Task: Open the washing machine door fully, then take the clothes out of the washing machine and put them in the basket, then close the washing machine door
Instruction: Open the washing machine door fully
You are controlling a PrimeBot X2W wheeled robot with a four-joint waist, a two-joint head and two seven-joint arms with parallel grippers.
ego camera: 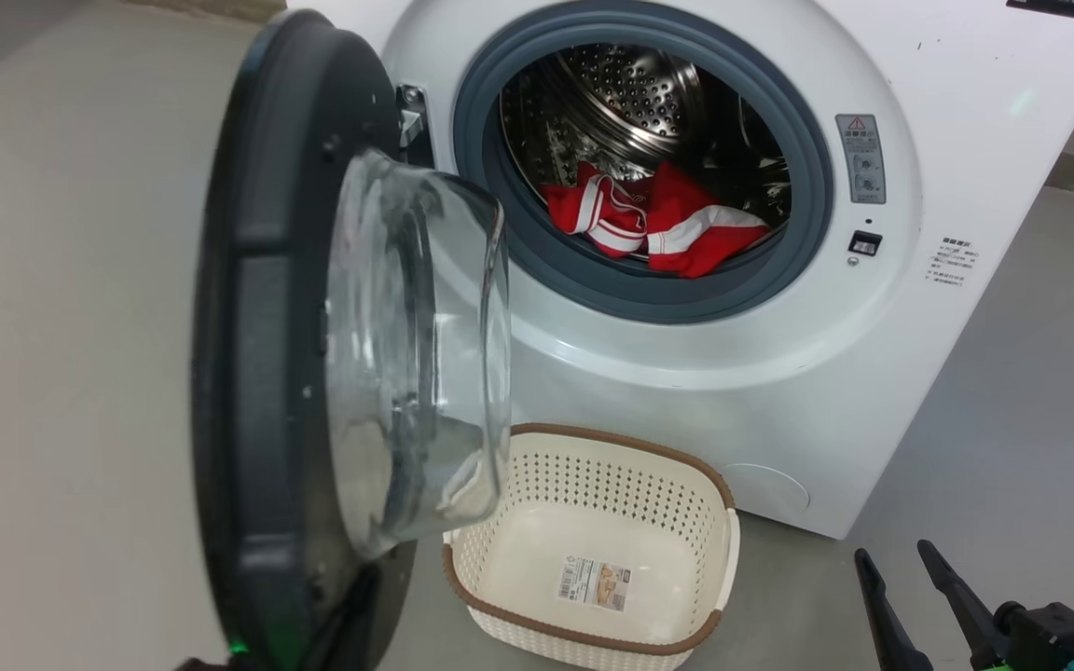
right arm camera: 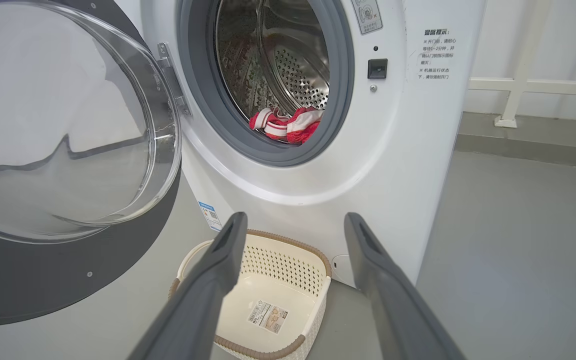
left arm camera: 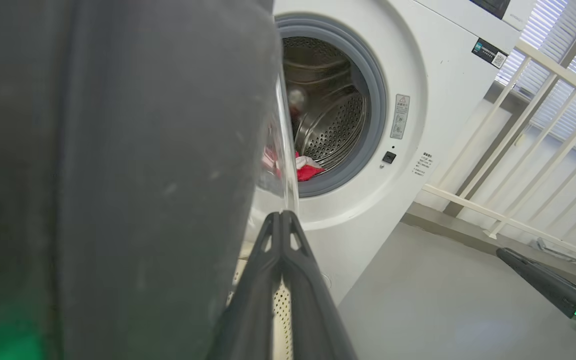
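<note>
1. White boxy front-loading washing machine (ego camera: 779,391) stands on grey floor (ego camera: 1012,373), its round opening showing the grey rubber ring (ego camera: 593,289) and perforated steel drum (ego camera: 630,93)
2. Large round door (ego camera: 257,354) with glossy black rim is swung out on a metal hinge (ego camera: 411,116) at the opening's left, nearly edge-on in head view; its clear glass bowl (ego camera: 416,354) bulges toward the machine
3. Bright red clothes (ego camera: 677,224) with white striped bands lie inside the drum at front bottom, against the rubber ring
4. Small cream perforated plastic basket (ego camera: 612,494) with brown woven-look rim sits on the floor just in front of the machine, under the opening, partly behind the glass bowl; sticker (ego camera: 595,582) on its bottom shows
5. left gripper (left arm camera: 282,220) has fingers pressed together with nothing between them, tip just beside the door's glass edge; can't tell if it touches
6. right gripper (ego camera: 893,552) has jaws spread wide, holding nothing, well above the floor right of the basket, apart from basket and machine
</note>
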